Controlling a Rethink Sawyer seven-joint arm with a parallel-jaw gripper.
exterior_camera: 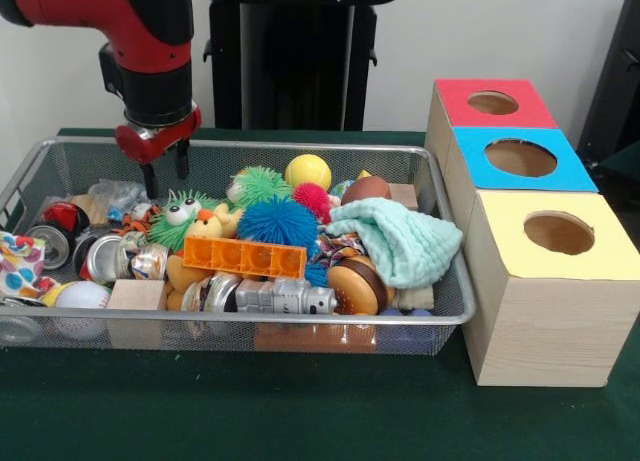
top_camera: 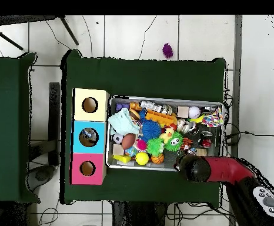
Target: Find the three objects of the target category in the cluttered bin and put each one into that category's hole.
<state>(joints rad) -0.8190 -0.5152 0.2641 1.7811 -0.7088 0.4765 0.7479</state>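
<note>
Bin full, gripper empty over its left end.
Wire-mesh bin (exterior_camera: pixel 420 326) sits on the green table (exterior_camera: pixel 300 411), just left of the three boxes (exterior_camera: pixel 545 301) in the front view. Gripper (exterior_camera: pixel 166 178) hangs above the clutter, fingers spread apart, holding nothing, touching nothing visible.

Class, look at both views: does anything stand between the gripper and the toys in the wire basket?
Nothing visible does. The gripper hangs open above the far corner of the wire basket, which has no lid. The toys lie uncovered, though piled on each other, and a mint cloth covers some at the end nearest the boxes.
</note>
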